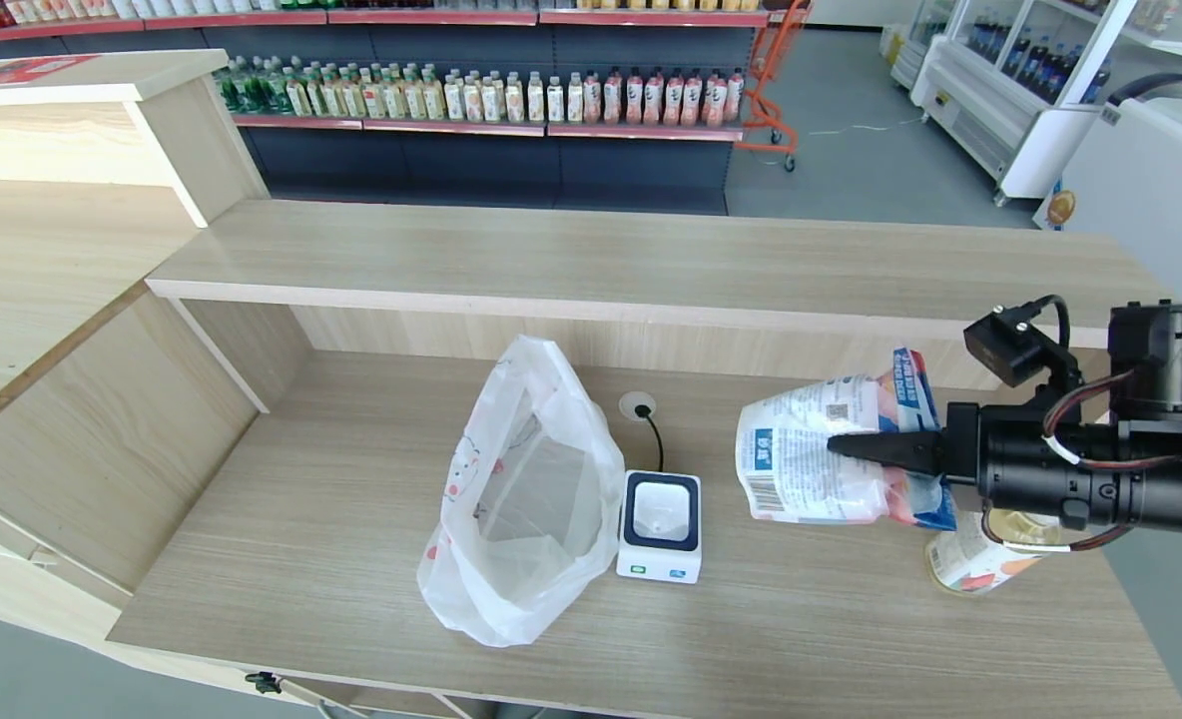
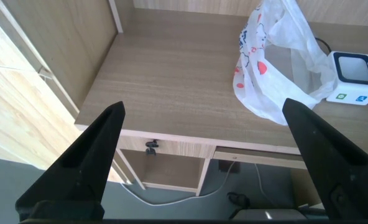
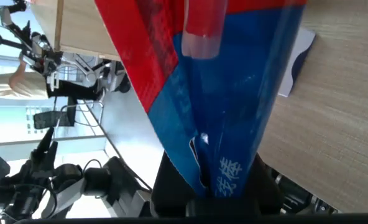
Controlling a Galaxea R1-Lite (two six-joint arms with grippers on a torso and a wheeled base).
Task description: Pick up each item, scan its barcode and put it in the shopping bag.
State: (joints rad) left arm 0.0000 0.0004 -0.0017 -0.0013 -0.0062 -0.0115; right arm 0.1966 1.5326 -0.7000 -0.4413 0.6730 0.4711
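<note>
My right gripper (image 1: 856,448) is shut on a white, blue and pink snack bag (image 1: 819,451), held in the air to the right of the barcode scanner (image 1: 660,526), with its barcode at the lower left corner. In the right wrist view the bag's red and blue end (image 3: 234,93) sits between the fingers. An open white plastic shopping bag (image 1: 523,499) stands left of the scanner. A can stands on the counter under the right arm. My left gripper (image 2: 202,155) is open, hovering off the counter's front left edge, with the shopping bag (image 2: 271,62) and scanner (image 2: 355,78) ahead.
The wooden counter (image 1: 351,559) has a raised ledge (image 1: 651,260) behind and a side wall (image 1: 102,439) on the left. A cable (image 1: 654,439) runs from the scanner to a hole in the counter. Shelves of bottles (image 1: 481,95) stand far behind.
</note>
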